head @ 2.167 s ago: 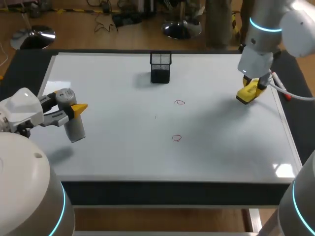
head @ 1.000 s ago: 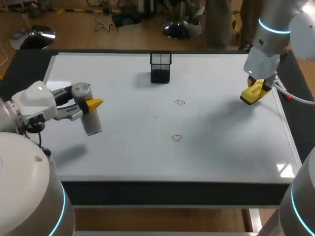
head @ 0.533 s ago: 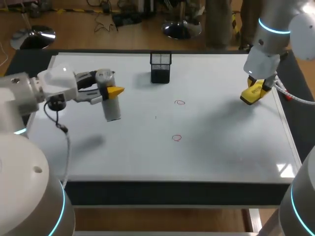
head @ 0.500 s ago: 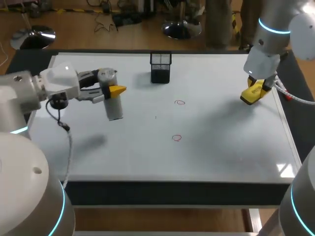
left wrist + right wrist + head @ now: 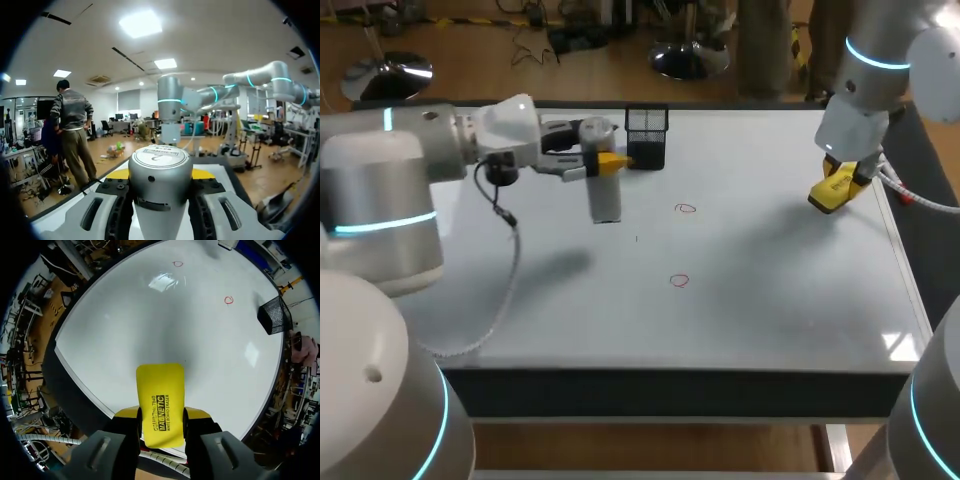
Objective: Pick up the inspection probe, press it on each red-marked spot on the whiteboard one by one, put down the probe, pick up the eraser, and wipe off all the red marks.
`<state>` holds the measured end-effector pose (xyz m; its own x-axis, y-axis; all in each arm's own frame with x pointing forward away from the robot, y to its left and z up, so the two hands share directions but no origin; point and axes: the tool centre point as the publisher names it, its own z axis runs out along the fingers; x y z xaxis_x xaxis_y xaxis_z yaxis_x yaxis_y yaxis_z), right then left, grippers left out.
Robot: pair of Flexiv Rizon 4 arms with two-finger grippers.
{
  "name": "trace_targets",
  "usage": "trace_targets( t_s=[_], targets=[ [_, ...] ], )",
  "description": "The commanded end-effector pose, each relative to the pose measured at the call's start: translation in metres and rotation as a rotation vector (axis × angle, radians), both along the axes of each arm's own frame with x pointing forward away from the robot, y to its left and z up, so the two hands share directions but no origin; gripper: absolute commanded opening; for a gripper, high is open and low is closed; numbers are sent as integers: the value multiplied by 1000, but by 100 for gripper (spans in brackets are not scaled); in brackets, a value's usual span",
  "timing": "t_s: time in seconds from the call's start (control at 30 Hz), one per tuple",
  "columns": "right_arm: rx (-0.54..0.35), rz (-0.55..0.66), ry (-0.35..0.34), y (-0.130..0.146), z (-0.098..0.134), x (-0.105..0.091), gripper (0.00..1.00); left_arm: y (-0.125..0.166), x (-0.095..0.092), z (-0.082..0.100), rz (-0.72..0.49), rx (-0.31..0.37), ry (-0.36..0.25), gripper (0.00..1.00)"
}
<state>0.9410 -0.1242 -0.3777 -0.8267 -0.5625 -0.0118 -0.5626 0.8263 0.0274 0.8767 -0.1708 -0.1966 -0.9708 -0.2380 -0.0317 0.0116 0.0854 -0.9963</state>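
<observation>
Head view: grey probe [image 5: 605, 200] is clamped from both sides in L gripper [image 5: 603, 162], above whiteboard [image 5: 520, 300], just beside black mesh holder [image 5: 646, 137]. Yellow eraser [image 5: 828, 192] is pinched in R gripper [image 5: 835, 185] at board's right side. Far red mark [image 5: 685, 208] and near red mark [image 5: 679, 281] are seen mid-board.

L wrist view: probe's round top is gripped betw. fingers.

R wrist view: eraser is squeezed betw. fingers; both marks are seen well ahead.

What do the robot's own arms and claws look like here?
The left arm and right arm are silver-grey cylinders with glowing cyan rings and white wrist housings. The left claw and right claw each have two grey fingers with oval slots, black inner faces and yellow tips. A black cable hangs from the left wrist; a white cable leaves the right.
</observation>
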Motion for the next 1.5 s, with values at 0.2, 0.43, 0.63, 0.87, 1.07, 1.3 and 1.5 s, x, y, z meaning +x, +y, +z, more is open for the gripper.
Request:
trace_targets(
  t_s=[0.2,0.43,0.63,0.87,1.07,1.3,1.5],
  targets=[
    [-3,1,2,0,1,1,0,-96,36,-17,-122,9,21,0],
    [-3,1,2,0,1,1,0,-119,50,-32,-147,7,25,0],
    [-3,1,2,0,1,1,0,-136,58,-42,-159,2,24,0],
    [-3,1,2,0,1,1,0,-147,68,-52,-167,-3,21,0],
    [-3,1,2,0,1,1,0,-145,74,-57,-154,7,17,0],
    [-3,1,2,0,1,1,0,-142,77,-65,-153,13,18,0],
    [-3,1,2,0,1,1,0,-138,77,-71,-157,19,24,0]
  ],
)
